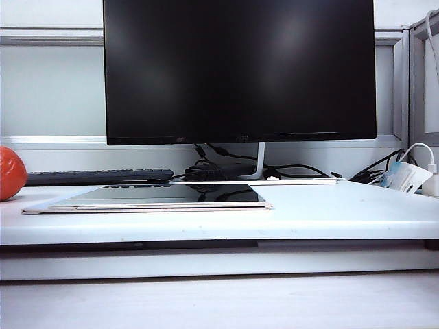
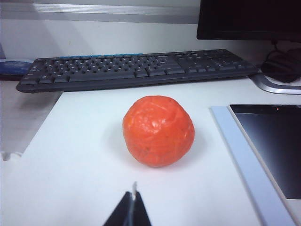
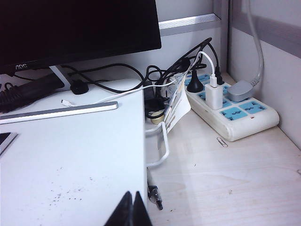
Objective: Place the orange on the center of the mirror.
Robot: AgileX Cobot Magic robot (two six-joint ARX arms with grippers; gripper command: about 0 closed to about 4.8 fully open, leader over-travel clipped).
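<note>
Beside the mirror's [image 2: 273,146] edge sits the orange [image 2: 158,131]; left claw [image 2: 132,207] and right claw [image 3: 132,209] clenched, well apart.

Bare white desk [image 2: 84,155] surrounds the orange [image 2: 158,131]; keyboard [image 2: 136,69] behind, mirror [image 2: 275,141] beside it.

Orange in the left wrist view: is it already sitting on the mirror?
No, the orange rests on the bare white desk, apart from the mirror, with the shut left gripper short of it.
</note>
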